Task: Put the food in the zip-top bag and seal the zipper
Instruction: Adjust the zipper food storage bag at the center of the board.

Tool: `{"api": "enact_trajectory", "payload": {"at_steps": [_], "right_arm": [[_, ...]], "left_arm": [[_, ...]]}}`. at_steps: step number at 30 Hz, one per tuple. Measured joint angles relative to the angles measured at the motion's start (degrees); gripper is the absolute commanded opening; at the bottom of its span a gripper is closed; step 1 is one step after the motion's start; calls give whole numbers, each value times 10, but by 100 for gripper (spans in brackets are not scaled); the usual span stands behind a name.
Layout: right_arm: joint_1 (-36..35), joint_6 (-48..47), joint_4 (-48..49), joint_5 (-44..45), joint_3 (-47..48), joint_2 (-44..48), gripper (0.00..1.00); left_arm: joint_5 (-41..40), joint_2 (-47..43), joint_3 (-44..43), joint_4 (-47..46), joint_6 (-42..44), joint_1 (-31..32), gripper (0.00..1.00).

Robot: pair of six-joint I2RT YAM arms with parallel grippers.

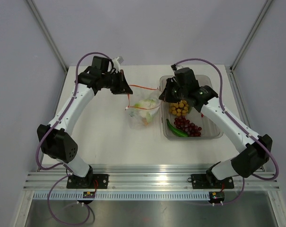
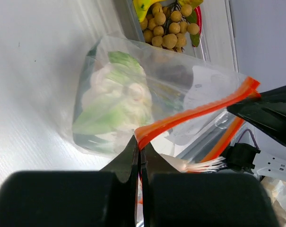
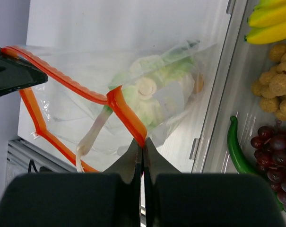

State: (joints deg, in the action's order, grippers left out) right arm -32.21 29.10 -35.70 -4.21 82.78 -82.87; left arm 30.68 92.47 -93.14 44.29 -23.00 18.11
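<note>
zip-top bag (image 1: 143, 111) being held up mid-worktop, beside the tub (image 1: 213, 135) | zipper (image 2: 195, 113) being pinched by left jaws and right jaws, both clenched on it | mouth being spread, likely so the tub's food (image 1: 187, 126) can be loaded

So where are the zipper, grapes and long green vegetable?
zipper (image 3: 126, 116), right wrist view, strip just above the pinch
grapes (image 3: 275, 151), right wrist view, centre of the cluster
long green vegetable (image 3: 238, 151), right wrist view, its curved middle
</note>
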Motion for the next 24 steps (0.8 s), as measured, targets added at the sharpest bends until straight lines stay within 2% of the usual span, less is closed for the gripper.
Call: {"api": "enact_trajectory", "payload": {"at_steps": [5, 14, 21, 22, 24], "right_arm": [[0, -15, -8, -18, 8, -53, 0], [0, -37, -14, -51, 126, -111, 0], [0, -40, 12, -58, 125, -191, 0], [0, -40, 11, -57, 119, -205, 1], [0, -40, 7, -52, 101, -221, 15]], "left_arm": [[-19, -1, -7, 11, -11, 15, 0], [-50, -29, -59, 28, -23, 16, 0], [-59, -44, 10, -4, -34, 39, 0], [-63, -31, 19, -3, -34, 48, 0], [-68, -11, 30, -2, -35, 58, 0]]}}
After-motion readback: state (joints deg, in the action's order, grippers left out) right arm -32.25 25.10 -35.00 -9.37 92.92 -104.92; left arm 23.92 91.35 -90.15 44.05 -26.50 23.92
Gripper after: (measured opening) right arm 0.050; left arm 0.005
